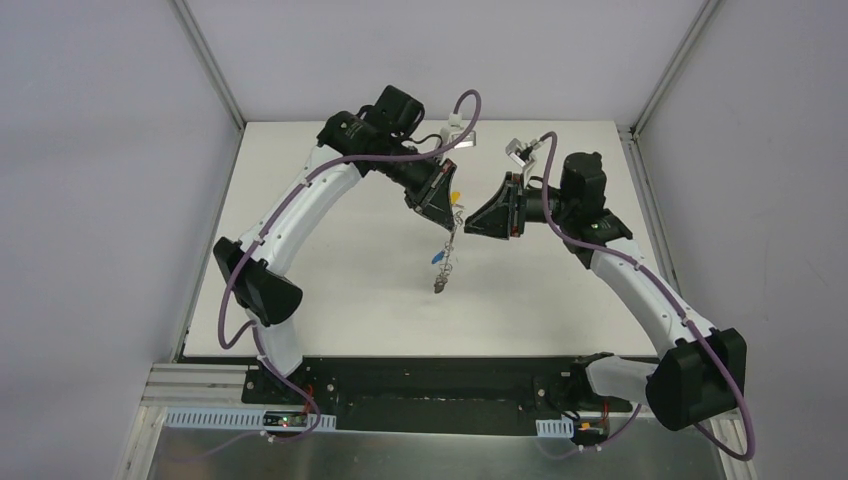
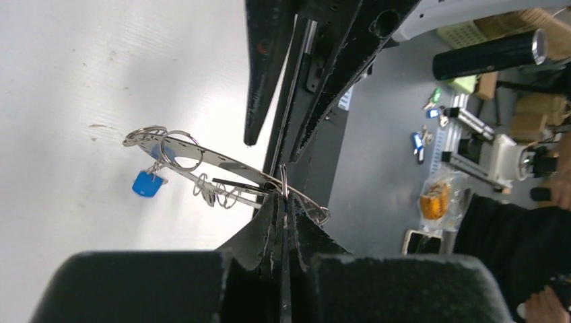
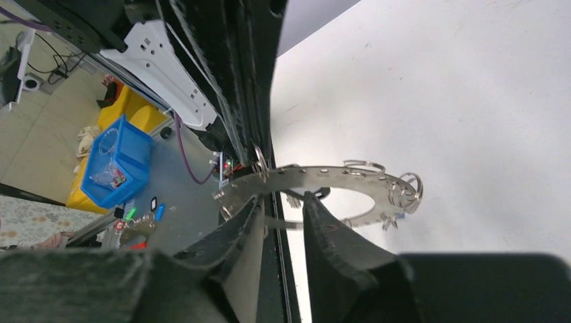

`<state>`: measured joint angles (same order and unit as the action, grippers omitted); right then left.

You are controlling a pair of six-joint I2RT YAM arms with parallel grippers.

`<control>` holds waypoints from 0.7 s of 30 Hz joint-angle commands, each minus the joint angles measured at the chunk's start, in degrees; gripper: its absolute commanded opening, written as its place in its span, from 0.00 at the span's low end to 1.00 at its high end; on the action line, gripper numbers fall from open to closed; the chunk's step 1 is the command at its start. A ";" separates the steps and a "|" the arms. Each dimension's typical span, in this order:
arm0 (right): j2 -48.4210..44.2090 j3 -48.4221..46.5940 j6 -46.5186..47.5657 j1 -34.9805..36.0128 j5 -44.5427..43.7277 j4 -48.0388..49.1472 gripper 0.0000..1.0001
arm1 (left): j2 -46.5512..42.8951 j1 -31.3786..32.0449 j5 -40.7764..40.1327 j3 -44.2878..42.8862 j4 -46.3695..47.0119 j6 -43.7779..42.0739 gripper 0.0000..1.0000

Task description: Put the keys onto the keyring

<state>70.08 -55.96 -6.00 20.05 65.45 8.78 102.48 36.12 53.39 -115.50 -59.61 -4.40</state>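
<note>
Left pincer (image 2: 284, 214) is clamped on the rim of the keyring (image 2: 222, 165), held over the tabletop (image 1: 330, 250). A blue key (image 2: 146, 183) hangs toward the ring's 6 o'clock end and a yellow key (image 1: 456, 197) near 12 o'clock; the black keys are unconfirmed. Right pincer (image 3: 283, 222), at the ring's 3 o'clock, stands slightly apart, gripping nothing discernible; no legible brand, label or writing.

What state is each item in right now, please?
Keyring: held by its rim, tilted.
Left gripper: shut on the keyring.
Blue key: hanging from a loop on the keyring.
Right gripper: fingers apart at the keyring; grip unclear.
</note>
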 commanded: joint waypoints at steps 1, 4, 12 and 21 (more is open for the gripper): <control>-2.23 -2.83 7.62 0.19 0.09 -5.24 0.35 | 3.50 2.43 -4.87 -9.33 -16.66 -9.37 0.00; -2.23 -2.83 7.76 0.80 0.48 -5.35 0.44 | 4.45 3.21 -5.13 -10.93 -18.01 -9.82 0.00; -2.34 -2.93 7.58 2.21 1.79 -5.37 0.50 | 5.70 4.39 -5.37 -11.50 -17.96 -9.77 0.00; -1.47 -2.56 8.15 3.98 2.05 -5.17 0.49 | 6.71 4.66 -3.66 -11.59 -17.39 -9.29 0.00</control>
<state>69.63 -56.36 0.51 23.05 65.78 2.68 109.36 40.16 47.46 -124.60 -76.01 -12.95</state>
